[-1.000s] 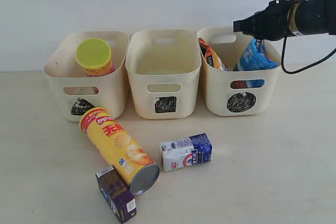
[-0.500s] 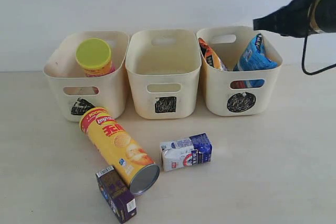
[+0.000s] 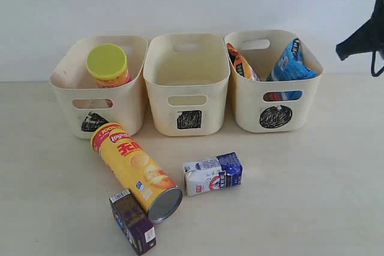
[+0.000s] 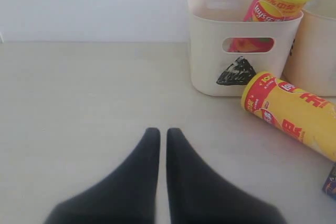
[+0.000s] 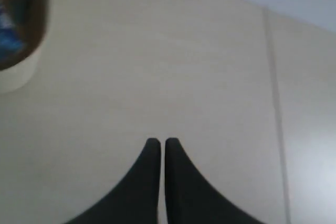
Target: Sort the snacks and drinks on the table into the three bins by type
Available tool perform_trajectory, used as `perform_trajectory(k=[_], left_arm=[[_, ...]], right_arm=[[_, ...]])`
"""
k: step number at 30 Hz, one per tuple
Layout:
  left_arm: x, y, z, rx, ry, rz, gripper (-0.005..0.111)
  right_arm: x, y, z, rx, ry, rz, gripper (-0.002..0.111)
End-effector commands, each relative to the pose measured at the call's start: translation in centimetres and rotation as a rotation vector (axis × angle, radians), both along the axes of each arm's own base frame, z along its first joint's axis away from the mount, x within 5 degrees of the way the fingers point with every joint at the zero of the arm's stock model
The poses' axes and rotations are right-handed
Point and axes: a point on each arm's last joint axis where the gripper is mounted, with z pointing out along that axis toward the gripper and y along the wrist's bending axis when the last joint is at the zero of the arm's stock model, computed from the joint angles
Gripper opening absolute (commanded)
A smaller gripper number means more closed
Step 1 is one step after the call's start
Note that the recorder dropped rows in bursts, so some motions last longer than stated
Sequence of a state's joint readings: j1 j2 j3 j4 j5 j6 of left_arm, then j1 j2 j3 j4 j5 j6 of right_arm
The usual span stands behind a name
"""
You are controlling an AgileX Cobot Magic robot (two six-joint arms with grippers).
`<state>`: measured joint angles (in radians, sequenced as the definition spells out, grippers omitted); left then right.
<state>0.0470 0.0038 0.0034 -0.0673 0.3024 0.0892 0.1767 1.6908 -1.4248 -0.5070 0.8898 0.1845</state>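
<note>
Count: 3 bins, 2 canisters, 2 bags, 2 cartons, 2 pincers.

Bins: 1 row along the back of the table (image 3: 312, 196). Triangle bin (image 3: 63, 85) sits at 10 o'clock of the scene, square bin (image 3: 157, 97) at 12, circle bin (image 3: 243, 103) at 1.

Canisters: pink canister (image 3: 109, 67) stands in the triangle bin, lime lid up, leaning a little. Yellow canister (image 3: 133, 169) lies on its side on the table at 7 o'clock. Its red end is near the triangle bin's front and its metal end points toward 5.

Bags: orange bag (image 3: 242, 64) and blue bag (image 3: 292, 64) both stand in the circle bin, orange on its 9 o'clock side, blue on its 3 o'clock side.

Cartons: white carton (image 3: 212, 173) lies on its side at 6 o'clock of the square bin, just beside the yellow canister's metal end. Purple carton (image 3: 133, 222) lies at 7 o'clock of that end; touching or not, cannot tell.

Right arm (image 3: 363, 25) hangs at the 2 o'clock edge, above the table, with the circle bin at its 8 o'clock and apart from it. Right pincer (image 5: 158, 142): 2 dark fingers drawn to a hairline slit, nothing held, bare table beneath. The circle bin's rim is in its view, well apart from the tips.

Left pincer (image 4: 158, 132): 2 fingers likewise nearly together, nothing gripped. The triangle bin and yellow canister lie ahead of its tips, off to 1 side and well apart.
</note>
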Motion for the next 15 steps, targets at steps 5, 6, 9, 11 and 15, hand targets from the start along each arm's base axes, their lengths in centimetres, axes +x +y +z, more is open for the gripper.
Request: perform_trajectory(k=[5, 6, 9, 11, 15], left_arm=[[0.0, 0.0, 0.3, -0.012, -0.022, 0.005, 0.004], [0.0, 0.0, 0.3, -0.012, -0.022, 0.005, 0.004], [0.0, 0.0, 0.3, -0.012, -0.022, 0.005, 0.004], [0.0, 0.0, 0.3, -0.012, -0.022, 0.005, 0.004], [0.0, 0.0, 0.3, -0.012, -0.022, 0.005, 0.004]], right_arm=[[-4.5, 2.5, 2.4, 0.347, 0.010, 0.134, 0.000], [-5.4, 2.6, 3.0, 0.381, -0.037, 0.140, 0.000], [-8.0, 2.6, 4.3, 0.474, -0.169, 0.152, 0.000], [-10.1, 2.4, 4.9, 0.529, -0.246, 0.155, 0.000], [-15.5, 1.4, 5.0, 0.588, -0.482, 0.167, 0.000]])
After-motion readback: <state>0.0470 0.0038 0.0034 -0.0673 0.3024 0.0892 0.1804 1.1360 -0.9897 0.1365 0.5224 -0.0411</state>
